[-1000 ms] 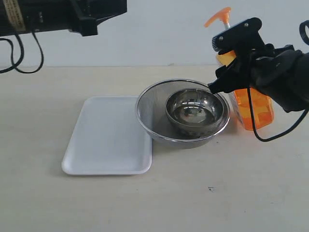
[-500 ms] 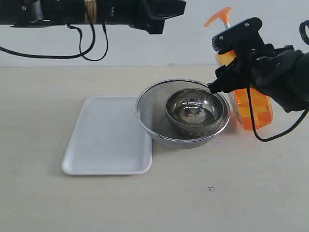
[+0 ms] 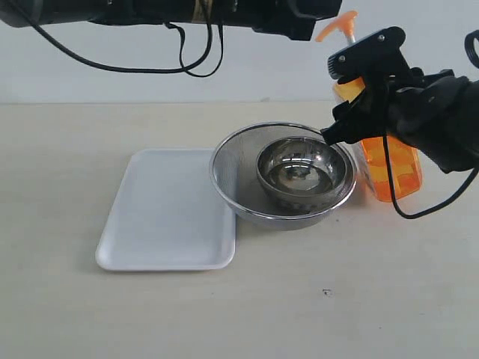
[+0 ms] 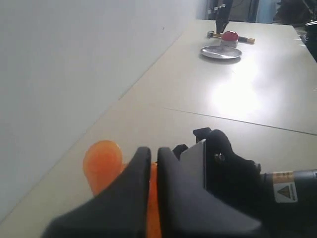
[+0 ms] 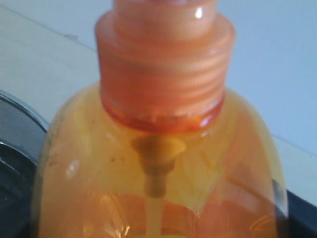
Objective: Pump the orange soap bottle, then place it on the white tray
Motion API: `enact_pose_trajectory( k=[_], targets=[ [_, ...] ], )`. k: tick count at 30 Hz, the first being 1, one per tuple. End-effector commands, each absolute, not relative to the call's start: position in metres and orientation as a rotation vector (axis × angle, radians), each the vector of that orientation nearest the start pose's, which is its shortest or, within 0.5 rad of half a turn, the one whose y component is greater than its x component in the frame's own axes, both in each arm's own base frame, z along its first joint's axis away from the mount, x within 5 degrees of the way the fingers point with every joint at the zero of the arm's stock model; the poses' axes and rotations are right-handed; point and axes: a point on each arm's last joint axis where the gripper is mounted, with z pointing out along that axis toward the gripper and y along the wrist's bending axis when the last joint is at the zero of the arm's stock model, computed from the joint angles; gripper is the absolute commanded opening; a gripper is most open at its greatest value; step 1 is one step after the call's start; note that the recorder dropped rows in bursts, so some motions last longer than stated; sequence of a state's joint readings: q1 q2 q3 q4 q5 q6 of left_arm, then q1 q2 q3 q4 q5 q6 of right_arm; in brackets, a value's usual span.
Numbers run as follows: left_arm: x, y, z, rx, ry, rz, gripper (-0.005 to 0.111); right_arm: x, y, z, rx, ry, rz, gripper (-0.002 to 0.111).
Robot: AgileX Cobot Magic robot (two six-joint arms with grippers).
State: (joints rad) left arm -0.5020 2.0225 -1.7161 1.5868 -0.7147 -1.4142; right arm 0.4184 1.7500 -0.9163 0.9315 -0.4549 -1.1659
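The orange soap bottle [image 3: 397, 168] stands on the table at the right, its pump head [image 3: 337, 26] raised on a white stem. My right gripper [image 3: 346, 101] is shut on the bottle's shoulder, one finger on each side. In the right wrist view the bottle [image 5: 158, 148] fills the frame up to its ribbed collar. My left gripper [image 3: 314, 22] reaches in high from the left and sits just left of the pump head, apart from it. Its fingers are shut with nothing between them [image 4: 153, 151], and the pump head [image 4: 101, 163] lies just beyond. The white tray [image 3: 165, 209] lies flat at the left, empty.
A round steel mesh strainer [image 3: 232, 179] with a steel bowl [image 3: 303, 176] inside stands between the tray and the bottle, touching the tray's right edge. A pale wall runs behind the table. Far off in the left wrist view lies a metal plate [image 4: 221, 51].
My left arm has swept to the right along the top of the scene, up to the pump head. The right gripper and the bottle have not moved.
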Motion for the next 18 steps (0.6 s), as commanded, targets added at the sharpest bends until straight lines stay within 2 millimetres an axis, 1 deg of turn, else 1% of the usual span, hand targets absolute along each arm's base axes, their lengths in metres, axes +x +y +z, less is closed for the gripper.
enact_pose_trajectory(
  k=[1,4,8,18],
  targets=[
    [0.3935,-0.2876,0.3085,1.045,1.517,-0.889,0.005,0.3447,0.1197,0.2041,-0.476,1.958,-0.26,0.0],
    [0.3966,-0.2888,0.3045,1.038,1.532,-0.887,0.005,0.3447,0.1197,0.2041,-0.476,1.958,-0.26,0.0],
    [0.3996,-0.2877,0.3002,1.031,1.574,-0.84,0.005,0.3447,0.1197,0.2041,-0.474,1.959,-0.259,0.0],
    [0.4015,-0.2867,0.2992,1.017,1.591,-0.817,0.005,0.3447,0.1197,0.2041,-0.474,1.959,-0.259,0.0]
  ],
)
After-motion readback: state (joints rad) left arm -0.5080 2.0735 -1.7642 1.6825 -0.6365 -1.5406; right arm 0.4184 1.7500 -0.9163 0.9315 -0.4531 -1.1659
